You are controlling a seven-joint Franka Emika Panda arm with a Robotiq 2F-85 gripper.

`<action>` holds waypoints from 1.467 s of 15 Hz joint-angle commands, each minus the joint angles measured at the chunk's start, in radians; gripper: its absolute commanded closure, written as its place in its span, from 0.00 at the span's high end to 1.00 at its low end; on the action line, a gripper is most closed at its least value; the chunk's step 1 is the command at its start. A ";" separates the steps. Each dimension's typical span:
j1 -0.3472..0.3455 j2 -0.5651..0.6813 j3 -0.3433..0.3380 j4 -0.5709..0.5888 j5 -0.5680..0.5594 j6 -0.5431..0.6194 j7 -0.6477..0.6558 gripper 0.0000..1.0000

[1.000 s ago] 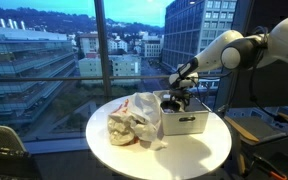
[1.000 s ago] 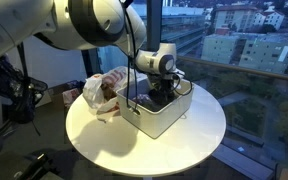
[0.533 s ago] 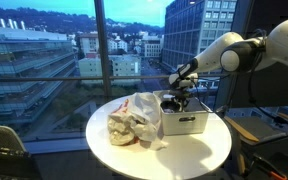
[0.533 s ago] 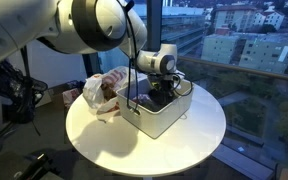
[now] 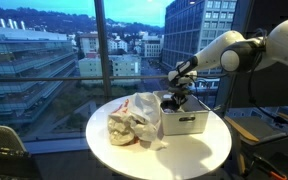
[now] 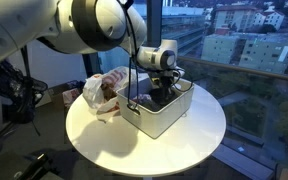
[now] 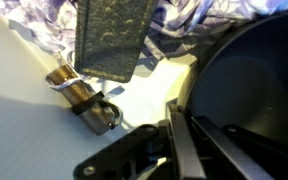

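Wrist view: tool (image 7: pixel 177 110) pressed together; brass cylinder (image 7: pixel 82 95) lies near, long axis upper-left to lower-right.

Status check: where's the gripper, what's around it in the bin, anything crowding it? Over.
Gripper shut, down inside white bin; grip on anything unclear. Dark round object right beside it, small brass cylinder apart. Plastic bag beside bin, outside.

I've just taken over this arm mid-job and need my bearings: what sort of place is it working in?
Probably an upper-floor office or lab in a city: tall floor-to-ceiling glass windows look out on grey multi-storey blocks at dusk, and the work sits on a round white table.
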 commanded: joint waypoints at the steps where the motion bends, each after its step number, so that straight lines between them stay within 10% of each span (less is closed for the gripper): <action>1: -0.008 0.000 0.011 0.036 -0.002 -0.040 0.018 0.01; 22: 0.300 -0.282 -0.125 0.007 -0.504 -0.900 0.310 0.02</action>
